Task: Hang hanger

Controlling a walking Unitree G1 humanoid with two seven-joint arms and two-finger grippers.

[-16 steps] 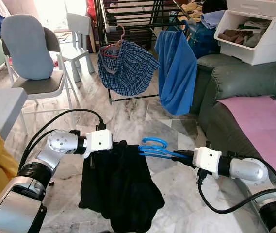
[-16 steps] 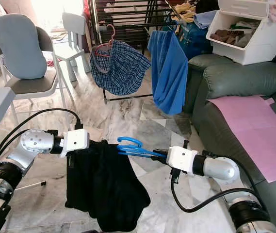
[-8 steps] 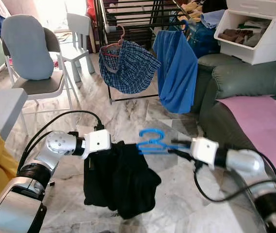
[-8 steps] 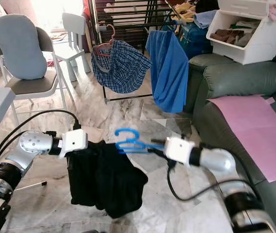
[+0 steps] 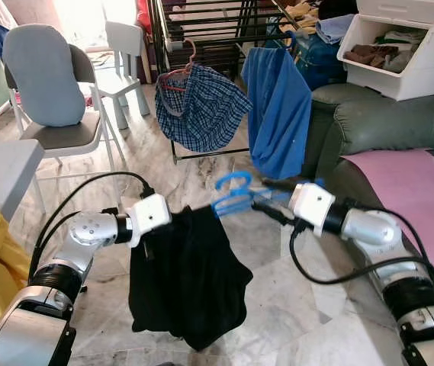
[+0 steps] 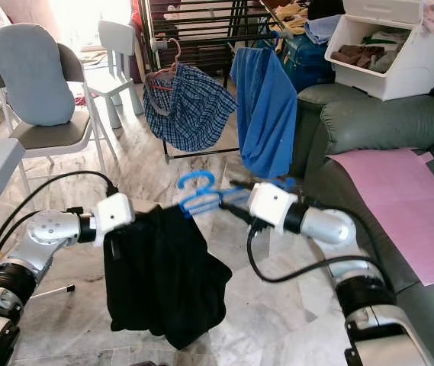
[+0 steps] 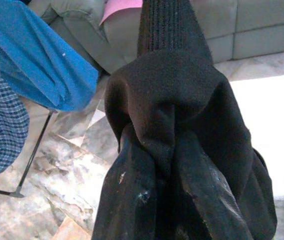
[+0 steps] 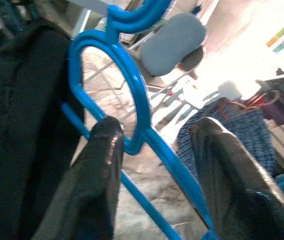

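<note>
A blue plastic hanger (image 5: 236, 195) is held in mid-air above the marble floor (image 5: 201, 171), between the two arms, with its hook turned up and toward the drying rack (image 5: 217, 30). A black garment (image 5: 186, 278) is held next to it and hangs down in loose folds.

The right claw (image 5: 266, 200) is seen reaching in from the sofa (image 5: 384, 122) side; in the right wrist view its fingers (image 8: 97, 165) stand spread, with the hanger's neck and one arm passing between them, so the hanger appears to be carried on the fingers rather than pinched, though contact cannot be told for sure. The left claw (image 7: 156, 165) is closed tight on a bunched fold of the black garment, near its upper edge.

On the rack, a checked garment (image 5: 201, 107) on a pink hanger (image 5: 178, 72) and a blue cloth (image 5: 278, 110) are already hung.

The hanger is judged to be light, stiff and rather slippery, so it could twist or slide off smooth fingers; it is best gripped at the neck just below the hook, where the hook is left free for the rail. The garment is judged soft and limp, its weight pulling to one side, and it may slip off the hanger if tilted.
</note>
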